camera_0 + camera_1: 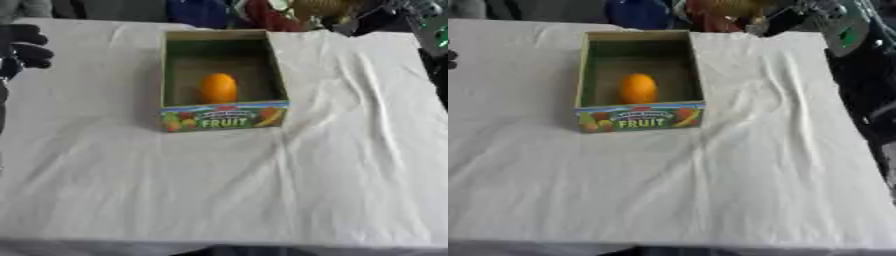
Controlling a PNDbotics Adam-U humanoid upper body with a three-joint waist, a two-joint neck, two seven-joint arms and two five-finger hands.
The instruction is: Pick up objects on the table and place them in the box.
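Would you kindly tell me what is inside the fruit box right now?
One orange fruit lies on the floor of the box, near its front wall. The rest of the visible floor is bare, but the strip directly behind the front wall is hidden.

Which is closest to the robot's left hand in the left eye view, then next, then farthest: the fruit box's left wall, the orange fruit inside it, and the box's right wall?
From the left hand at the left edge:
1. Left wall of the fruit box, the side facing the hand.
2. Orange fruit, in the middle of the box floor.
3. Right wall, the box's far side from the hand.
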